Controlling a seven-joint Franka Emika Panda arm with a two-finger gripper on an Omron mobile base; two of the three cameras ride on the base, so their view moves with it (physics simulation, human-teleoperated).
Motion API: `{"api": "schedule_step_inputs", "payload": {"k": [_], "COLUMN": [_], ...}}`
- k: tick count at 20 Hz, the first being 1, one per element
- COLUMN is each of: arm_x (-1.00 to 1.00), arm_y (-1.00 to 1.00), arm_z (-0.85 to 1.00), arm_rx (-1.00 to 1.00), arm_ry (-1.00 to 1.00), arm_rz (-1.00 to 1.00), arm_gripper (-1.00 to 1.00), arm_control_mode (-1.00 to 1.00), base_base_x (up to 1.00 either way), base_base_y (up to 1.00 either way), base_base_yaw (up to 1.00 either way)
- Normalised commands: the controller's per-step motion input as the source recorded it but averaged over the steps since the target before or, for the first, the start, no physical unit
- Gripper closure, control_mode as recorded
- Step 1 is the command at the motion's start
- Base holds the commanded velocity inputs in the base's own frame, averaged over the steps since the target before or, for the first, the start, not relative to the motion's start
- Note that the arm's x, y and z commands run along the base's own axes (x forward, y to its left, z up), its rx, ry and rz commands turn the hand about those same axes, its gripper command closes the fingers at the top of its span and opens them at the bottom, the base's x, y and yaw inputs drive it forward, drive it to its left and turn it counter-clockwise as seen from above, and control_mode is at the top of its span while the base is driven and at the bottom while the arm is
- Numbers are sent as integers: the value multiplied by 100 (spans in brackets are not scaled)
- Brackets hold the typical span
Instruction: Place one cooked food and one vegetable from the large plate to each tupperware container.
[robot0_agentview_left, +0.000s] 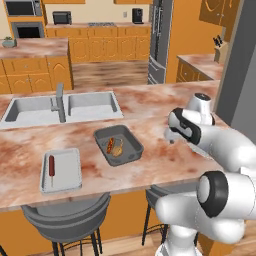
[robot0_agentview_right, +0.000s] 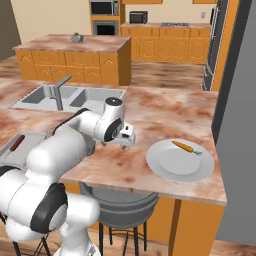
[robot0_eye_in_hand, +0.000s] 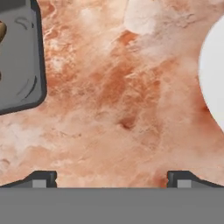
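Observation:
The large plate (robot0_agentview_right: 172, 165) lies near the counter's right end with one orange carrot (robot0_agentview_right: 186, 147) on its far side; its rim (robot0_eye_in_hand: 214, 74) shows in the hand view. The deep dark-grey tub (robot0_agentview_left: 131, 150) holds a reddish piece (robot0_agentview_left: 109, 145) and a tan-orange piece (robot0_agentview_left: 118, 149); its corner (robot0_eye_in_hand: 19, 57) appears in the hand view. A dark-red sausage (robot0_agentview_left: 51, 167) lies in the shallow light-grey tray (robot0_agentview_left: 67, 175). My gripper (robot0_eye_in_hand: 112, 179) hangs open over bare counter between tub and plate, with nothing between its fingers (robot0_eye_in_hand: 43, 178). It also appears from the sides (robot0_agentview_left: 171, 137) (robot0_agentview_right: 128, 141).
A double steel sink (robot0_agentview_left: 30, 107) with a faucet (robot0_agentview_left: 60, 102) sits behind the containers. Grey stools (robot0_agentview_left: 65, 217) stand under the counter's front edge. A dark wall panel (robot0_agentview_right: 240, 125) rises just right of the plate.

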Motion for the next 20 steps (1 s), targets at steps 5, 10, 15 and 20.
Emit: {"api": "schedule_step_inputs", "payload": {"k": [5, 10, 15, 20], "arm_x": [51, 56, 68, 34], "arm_y": [-99, -84, -49, -26], "arm_z": [-1, -22, -16, 0], "arm_rx": [-11, -1, -2, -9], "arm_ry": [0, 0, 0, 1], "arm_rz": [29, 46, 40, 13], "arm_gripper": [-100, -100, -100, -100], "arm_control_mode": [-100, -100, -100, -100], "base_base_x": [0, 0, 0, 0], "base_base_y": [0, 0, 0, 0], "base_base_yaw": [0, 0, 0, 0]}}
